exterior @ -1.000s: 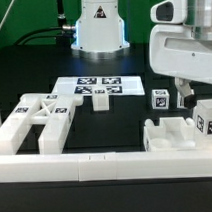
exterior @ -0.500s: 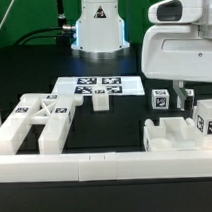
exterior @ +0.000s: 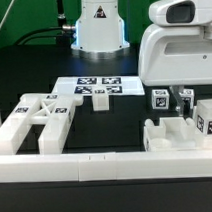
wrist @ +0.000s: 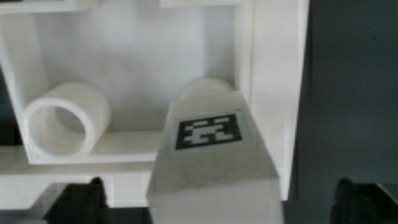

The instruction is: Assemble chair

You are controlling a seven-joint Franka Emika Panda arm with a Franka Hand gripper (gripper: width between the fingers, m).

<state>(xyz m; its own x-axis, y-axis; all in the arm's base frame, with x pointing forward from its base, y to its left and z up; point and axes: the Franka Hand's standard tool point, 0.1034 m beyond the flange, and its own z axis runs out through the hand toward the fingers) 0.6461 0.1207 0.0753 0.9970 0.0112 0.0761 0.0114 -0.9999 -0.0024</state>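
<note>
In the exterior view the X-braced chair frame (exterior: 40, 119) lies at the left. A small white block (exterior: 101, 103) sits in the middle. The notched block (exterior: 173, 137) and tagged cube-ended pegs (exterior: 161, 100) stand at the right. My gripper (exterior: 185, 97) hangs under the big white hand, just above the pegs behind the notched block. In the wrist view my gripper (wrist: 222, 205) is open, and a white tagged peg (wrist: 215, 130) stands between the dark fingertips (wrist: 80, 200) with a gap on each side. A white round peg end (wrist: 63, 120) lies inside a white walled part beside it.
The marker board (exterior: 93, 87) lies at the back centre, in front of the robot base (exterior: 99, 29). Long plain white border rails (exterior: 97, 166) run along the front edge. Dark cables trail at the back left.
The white hand has turned in place over the right-hand pegs. The chair parts have not moved.
</note>
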